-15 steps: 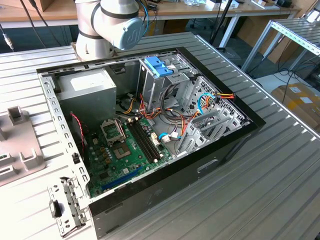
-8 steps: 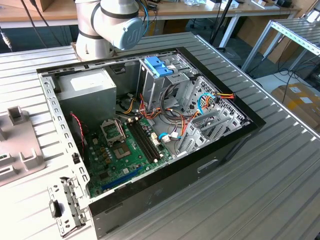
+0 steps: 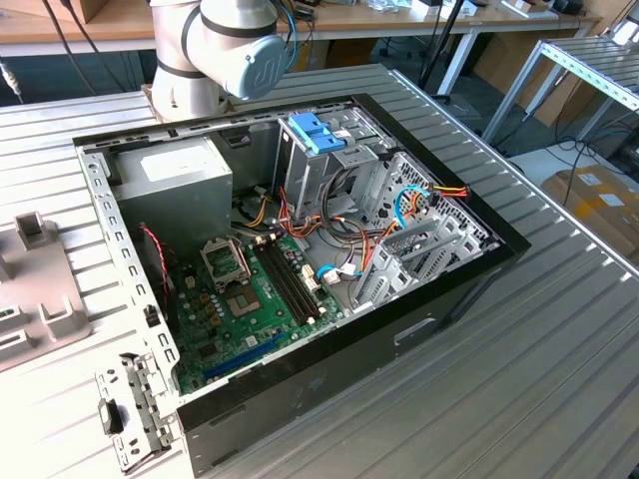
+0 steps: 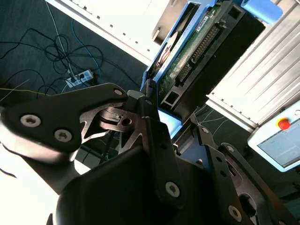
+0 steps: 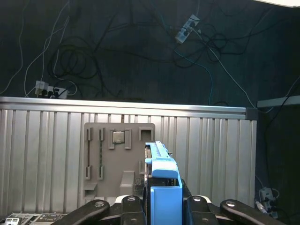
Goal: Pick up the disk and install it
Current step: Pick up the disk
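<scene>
The black metal pincer was clenched on the flat dark disk framed by a bright blue plastic carrier. The disk hung clear of the ribbed grey metal counter, near a grey slotted plate.

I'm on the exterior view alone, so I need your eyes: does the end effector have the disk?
Observer: Yes. In the first wrist view the end effector is shut on the disk, gripping its blue carrier.
Operator: What lies beyond it?
Observer: A grey fixture plate, lying on the ribbed table.
Operator: Which face of the disk shows?
Observer: In the second wrist view, its green circuit board and connector pins.
</scene>
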`<state>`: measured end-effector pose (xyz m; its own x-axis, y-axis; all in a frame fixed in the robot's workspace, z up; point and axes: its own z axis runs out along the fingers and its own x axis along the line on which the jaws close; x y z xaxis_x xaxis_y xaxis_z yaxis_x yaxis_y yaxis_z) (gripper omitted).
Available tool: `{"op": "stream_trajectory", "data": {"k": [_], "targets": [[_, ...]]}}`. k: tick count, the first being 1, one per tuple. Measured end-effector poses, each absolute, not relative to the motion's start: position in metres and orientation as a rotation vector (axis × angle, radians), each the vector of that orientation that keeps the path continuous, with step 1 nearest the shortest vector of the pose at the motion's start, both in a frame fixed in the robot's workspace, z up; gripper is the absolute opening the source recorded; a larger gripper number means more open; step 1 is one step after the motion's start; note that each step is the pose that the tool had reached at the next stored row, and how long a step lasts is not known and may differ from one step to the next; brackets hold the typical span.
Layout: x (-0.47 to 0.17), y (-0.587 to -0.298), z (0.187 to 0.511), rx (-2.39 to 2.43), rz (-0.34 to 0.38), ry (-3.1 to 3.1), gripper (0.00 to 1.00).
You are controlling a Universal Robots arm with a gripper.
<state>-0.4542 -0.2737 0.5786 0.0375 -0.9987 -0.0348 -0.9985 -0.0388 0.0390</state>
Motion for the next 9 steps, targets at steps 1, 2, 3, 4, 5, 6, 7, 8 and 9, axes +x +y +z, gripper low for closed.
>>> {"op": "stream_trajectory", "data": {"k": [1, 2, 3, 4, 5, 6, 7, 8, 9], "targets": [[-0.4543, -0.2737, 0.5785, 2.26, -0.082, -2.175, 0.37], [-0.4543, -0.2737, 0.5785, 2.26, -0.082, -2.175, 0.37], [-0.4543, -0.2737, 0.5785, 2.26, -0.082, -2.175, 0.37], [-0.4543, -0.2737, 0.5786, 2.26, -0.082, -2.175, 0.37], [-0.4542, -0.2739, 0.5785, 2.26, -0.082, -2.175, 0.37], [-0.4542, -0.2742, 0.5785, 2.26, -0.082, -2.175, 0.37], [-0.4542, -0.2746, 0.5785, 2.26, -0.082, -2.175, 0.37], [-0.4542, -0.2751, 0.5784, 2.26, -0.082, -2.175, 0.37], [-0.4541, -0.2757, 0.5785, 2.26, -0.082, -2.175, 0.37]]}}
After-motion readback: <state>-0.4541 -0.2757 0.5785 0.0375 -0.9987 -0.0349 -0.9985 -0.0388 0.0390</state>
